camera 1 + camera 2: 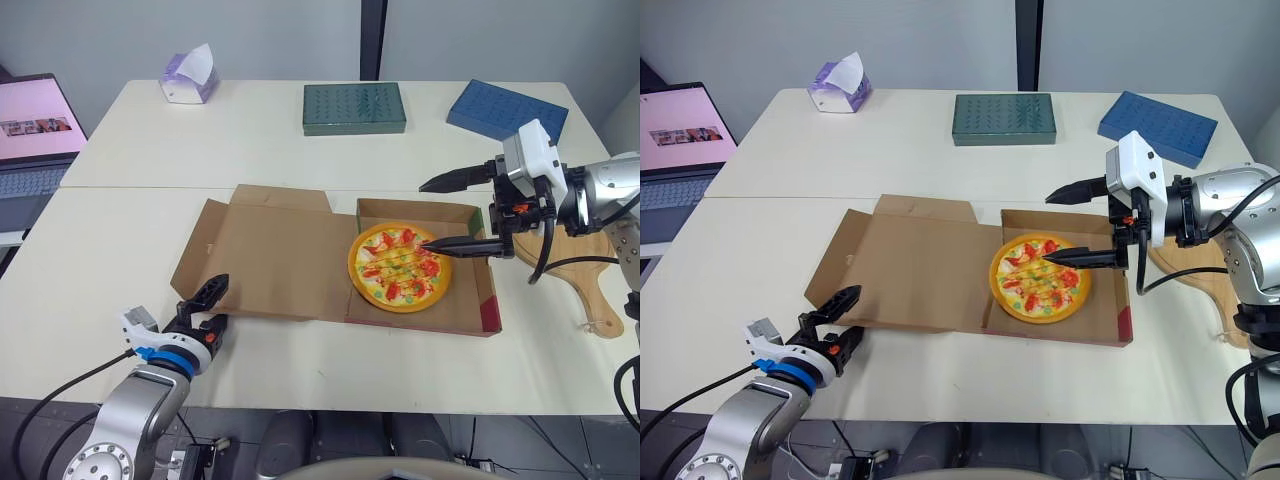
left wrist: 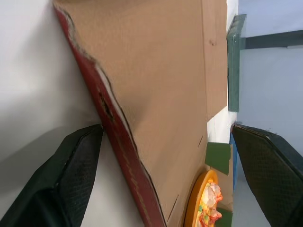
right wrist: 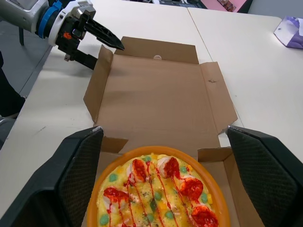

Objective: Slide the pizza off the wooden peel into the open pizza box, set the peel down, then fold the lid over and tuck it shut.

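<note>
The pizza [image 1: 400, 267], orange-rimmed with red and green toppings, lies in the base of the open cardboard pizza box [image 1: 487, 290]. The box's lid [image 1: 270, 260] is folded out flat to the left. My right gripper [image 1: 440, 213] hovers open over the pizza's right side with nothing in it. The wooden peel [image 1: 585, 265] rests on the table to the right of the box, partly under my right arm. My left gripper [image 1: 205, 305] is open at the lid's front-left corner. In the left wrist view the lid's edge [image 2: 118, 137] runs between its fingers [image 2: 66, 179].
At the back of the table stand a tissue box [image 1: 188, 80], a dark green tray [image 1: 354, 107] and a blue tray [image 1: 506, 108]. A laptop [image 1: 35, 130] sits off the far left. Bare tabletop [image 1: 330, 370] lies in front of the box.
</note>
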You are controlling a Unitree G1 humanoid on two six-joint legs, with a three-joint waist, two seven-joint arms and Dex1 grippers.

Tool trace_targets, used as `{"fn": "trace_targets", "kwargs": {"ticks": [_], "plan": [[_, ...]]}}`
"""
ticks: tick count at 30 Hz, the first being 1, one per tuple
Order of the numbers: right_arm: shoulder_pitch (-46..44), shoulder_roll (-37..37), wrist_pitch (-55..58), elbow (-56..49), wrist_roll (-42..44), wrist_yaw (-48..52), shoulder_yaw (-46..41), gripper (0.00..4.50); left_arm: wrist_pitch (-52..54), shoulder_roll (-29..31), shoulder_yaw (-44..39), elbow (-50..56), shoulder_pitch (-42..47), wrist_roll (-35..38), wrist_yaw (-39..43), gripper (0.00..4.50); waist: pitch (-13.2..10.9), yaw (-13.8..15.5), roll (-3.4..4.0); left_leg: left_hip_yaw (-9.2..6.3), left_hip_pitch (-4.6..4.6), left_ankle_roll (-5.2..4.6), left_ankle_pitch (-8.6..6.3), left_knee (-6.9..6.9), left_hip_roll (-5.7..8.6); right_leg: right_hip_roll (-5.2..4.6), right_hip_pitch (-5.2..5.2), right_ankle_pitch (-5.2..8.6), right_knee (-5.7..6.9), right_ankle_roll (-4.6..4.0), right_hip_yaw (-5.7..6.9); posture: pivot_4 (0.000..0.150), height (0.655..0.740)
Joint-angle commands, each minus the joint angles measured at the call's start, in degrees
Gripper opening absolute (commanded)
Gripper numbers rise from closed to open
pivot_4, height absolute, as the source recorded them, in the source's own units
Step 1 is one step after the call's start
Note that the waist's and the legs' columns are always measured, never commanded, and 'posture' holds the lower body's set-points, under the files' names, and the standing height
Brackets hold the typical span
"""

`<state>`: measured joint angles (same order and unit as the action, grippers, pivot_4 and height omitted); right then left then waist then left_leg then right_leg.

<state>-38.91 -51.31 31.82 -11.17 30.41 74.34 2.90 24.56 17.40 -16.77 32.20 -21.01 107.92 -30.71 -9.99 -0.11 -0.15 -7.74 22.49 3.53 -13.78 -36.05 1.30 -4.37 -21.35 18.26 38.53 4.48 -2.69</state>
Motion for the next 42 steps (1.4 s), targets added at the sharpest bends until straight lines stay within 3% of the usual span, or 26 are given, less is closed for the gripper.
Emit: {"fn": "trace_targets", "kwargs": {"ticks": [1, 2, 5, 17, 26, 33, 37, 40, 42], "plan": [[-0.3, -0.8, 0.0, -1.9, 1.1, 0.0, -2.3, 4.44, -0.2, -0.8, 1.2, 2.1, -2.0, 0.4, -1.2, 4.5, 0.0, 0.0, 0.0, 0.0, 0.0, 0.0, 0.0, 0.0, 0.0, 0.0, 0.0, 0.0, -0.01, 0.0, 0.0, 0.15, 0.74], [-0.3, -0.8, 0.0, -2.0, 1.0, -0.1, -2.3, 4.44, -0.4, -1.0, 1.2, 2.5, -2.5, 0.4, -1.3, 4.5, 0.0, 0.0, 0.0, 0.0, 0.01, 0.0, 0.0, 0.0, 0.0, 0.0, 0.0, 0.0, -0.02, 0.0, 0.0, 0.15, 0.74], [-0.3, -0.7, -0.1, -1.9, 0.9, -0.2, -2.3, 4.5, -1.1, -1.5, 1.2, 3.2, -3.2, -0.5, -1.6, 3.89, 0.0, 0.0, 0.0, 0.0, 0.01, 0.0, 0.0, 0.01, -0.01, 0.0, -0.01, 0.0, -0.03, 0.0, 0.0, 0.15, 0.74], [-0.2, -0.6, -0.1, -1.9, 0.9, -0.4, -2.2, 4.5, -2.1, -1.6, 1.1, 4.3, -3.3, -2.6, -2.1, 0.04, -0.1, 0.0, -0.14, 0.01, 0.03, 0.0, 0.0, 0.01, -0.01, 0.0, -0.03, 0.0, -0.04, 0.0, 0.0, 0.15, 0.74], [0.6, -0.7, 0.0, -2.7, 0.6, -1.6, -2.4, 4.5, 0.4, 3.5, -0.6, 6.4, -3.4, -6.3, 1.8, 0.04, -0.2, 0.0, -0.31, -0.01, 0.04, 0.0, 0.0, 0.02, -0.03, 0.02, -0.04, 0.0, -0.04, -0.01, 0.02, 0.15, 0.74], [0.3, 1.2, -4.5, 0.9, -7.3, -7.9, -0.2, 4.5, 3.8, 15.7, -7.1, 6.3, -0.7, -13.6, 16.7, 0.04, -0.3, -0.2, -0.43, 0.0, 0.04, 0.0, 0.0, 0.05, -0.05, 0.06, -0.08, 0.01, -0.04, -0.02, 0.03, 0.15, 0.74], [-2.9, 2.7, -8.8, 10.4, -16.1, -12.9, 2.6, 4.5, 5.3, 22.1, -9.8, 4.7, 1.6, -22.1, 27.6, 0.04, -0.4, -0.4, -0.6, 0.0, 0.05, 0.01, 0.0, 0.08, -0.06, 0.06, -0.1, 0.01, -0.05, -0.03, 0.04, 0.15, 0.74], [-6.2, 3.5, -16.2, 19.1, -24.4, -16.3, 6.0, 3.88, 5.5, 24.5, -9.3, 4.1, 3.2, -28.1, 33.5, 0.0, -0.4, -0.5, -0.64, 0.02, 0.05, 0.01, 0.0, 0.08, -0.05, 0.06, -0.1, 0.02, -0.05, -0.03, 0.03, 0.15, 0.74], [-8.7, 4.4, -21.2, 25.8, -29.5, -18.6, 8.5, 3.15, 5.6, 25.7, -9.2, 3.5, 4.6, -31.5, 37.0, 0.0, -0.4, -0.6, -0.65, 0.02, 0.07, 0.01, 0.0, 0.13, -0.05, 0.06, -0.09, 0.02, -0.13, -0.03, 0.03, 0.15, 0.74]]}}
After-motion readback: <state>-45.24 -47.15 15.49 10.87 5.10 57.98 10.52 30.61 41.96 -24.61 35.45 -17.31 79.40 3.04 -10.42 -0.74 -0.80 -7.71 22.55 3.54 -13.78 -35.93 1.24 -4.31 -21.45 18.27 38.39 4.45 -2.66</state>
